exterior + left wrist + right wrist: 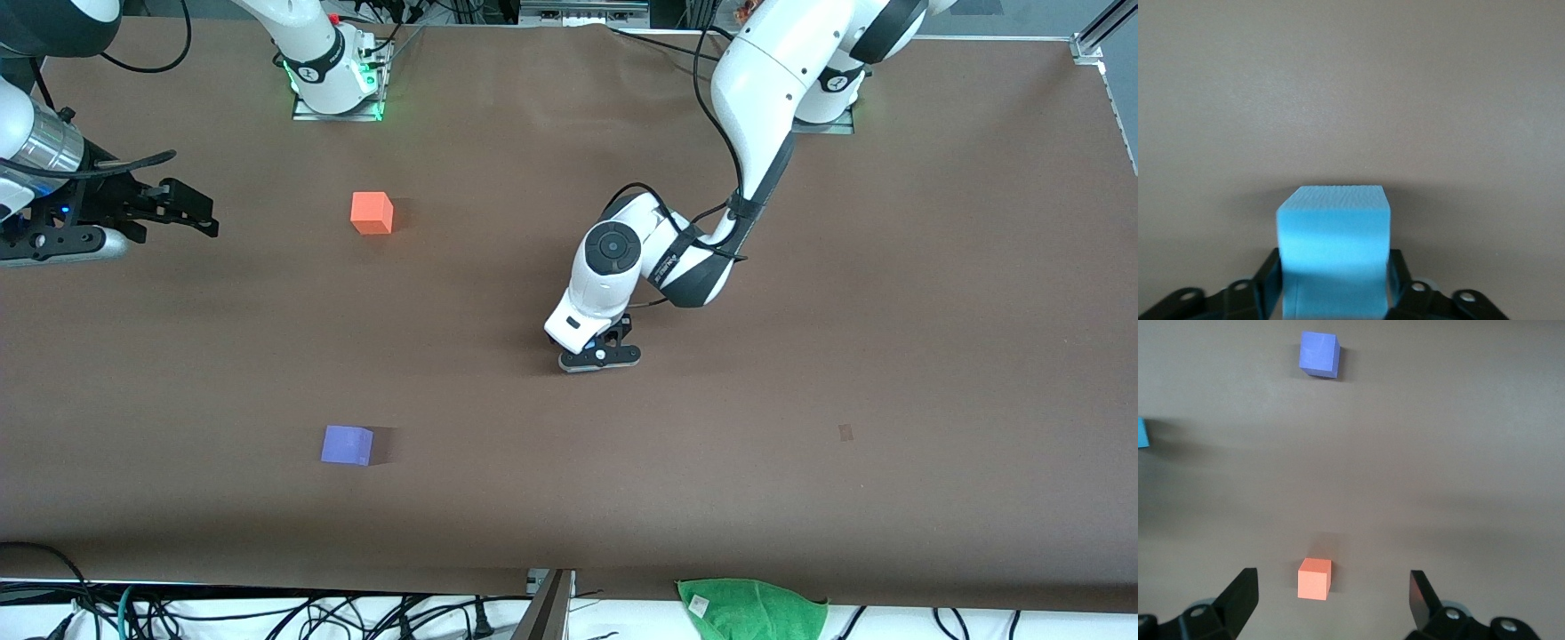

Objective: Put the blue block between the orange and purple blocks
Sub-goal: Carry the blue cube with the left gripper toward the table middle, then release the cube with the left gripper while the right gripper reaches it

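The blue block (1335,220) sits between the fingers of my left gripper (1335,263), which are opening, low at the table. In the front view my left gripper (597,352) is at the table's middle and hides the block. A sliver of the block shows in the right wrist view (1141,432). The orange block (372,213) lies toward the right arm's end, with the purple block (347,445) nearer the front camera. My right gripper (191,213) hangs open and empty over the right arm's end of the table. Its wrist view shows the orange block (1315,578) and the purple block (1319,354).
A green cloth (751,607) hangs at the table's front edge. Cables run along that edge and at the arm bases. A small dark mark (845,432) is on the brown table toward the left arm's end.
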